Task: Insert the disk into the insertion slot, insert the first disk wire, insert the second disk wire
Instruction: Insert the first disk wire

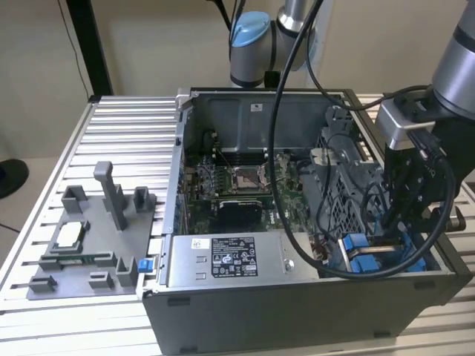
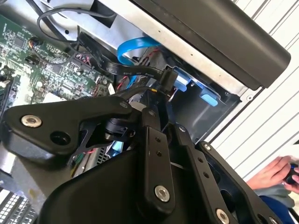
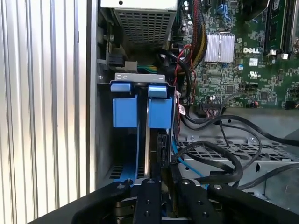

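Observation:
My gripper reaches down into the front corner of the open computer case, at the exterior view's right. In the first wrist view the insertion slot is a grey metal bay with blue tabs. The disk stands in it on edge in its blue carrier. The fingers sit close together over the disk's end. A black flat disk wire ends in a connector right at the tips of my gripper. A blue disk wire loops behind it.
The grey labelled power-supply box lies along the case front. The motherboard and black cable bundles crowd the bay. A grey fixture plate rests on the slatted table. A person's hand shows beside the case.

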Controlling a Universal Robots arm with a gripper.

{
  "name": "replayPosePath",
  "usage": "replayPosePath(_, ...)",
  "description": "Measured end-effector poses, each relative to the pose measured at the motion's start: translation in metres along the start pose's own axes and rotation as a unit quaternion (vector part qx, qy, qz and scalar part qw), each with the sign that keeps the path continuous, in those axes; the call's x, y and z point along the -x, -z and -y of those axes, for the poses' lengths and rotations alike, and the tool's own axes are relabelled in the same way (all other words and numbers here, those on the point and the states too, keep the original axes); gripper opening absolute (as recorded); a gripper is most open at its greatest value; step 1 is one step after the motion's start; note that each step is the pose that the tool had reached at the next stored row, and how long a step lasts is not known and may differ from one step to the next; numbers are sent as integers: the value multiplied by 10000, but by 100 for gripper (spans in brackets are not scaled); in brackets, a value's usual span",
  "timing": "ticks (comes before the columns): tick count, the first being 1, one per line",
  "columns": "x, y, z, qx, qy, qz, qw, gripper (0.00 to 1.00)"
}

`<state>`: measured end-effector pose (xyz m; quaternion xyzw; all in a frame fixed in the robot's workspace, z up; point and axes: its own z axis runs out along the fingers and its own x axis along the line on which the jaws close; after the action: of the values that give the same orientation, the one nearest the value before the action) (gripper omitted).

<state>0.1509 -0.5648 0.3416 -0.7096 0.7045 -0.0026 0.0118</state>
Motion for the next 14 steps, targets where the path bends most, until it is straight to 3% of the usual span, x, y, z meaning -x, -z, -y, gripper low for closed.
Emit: replayPosePath(14, 2, -14, 15, -1, -30, -1, 10000, 0)
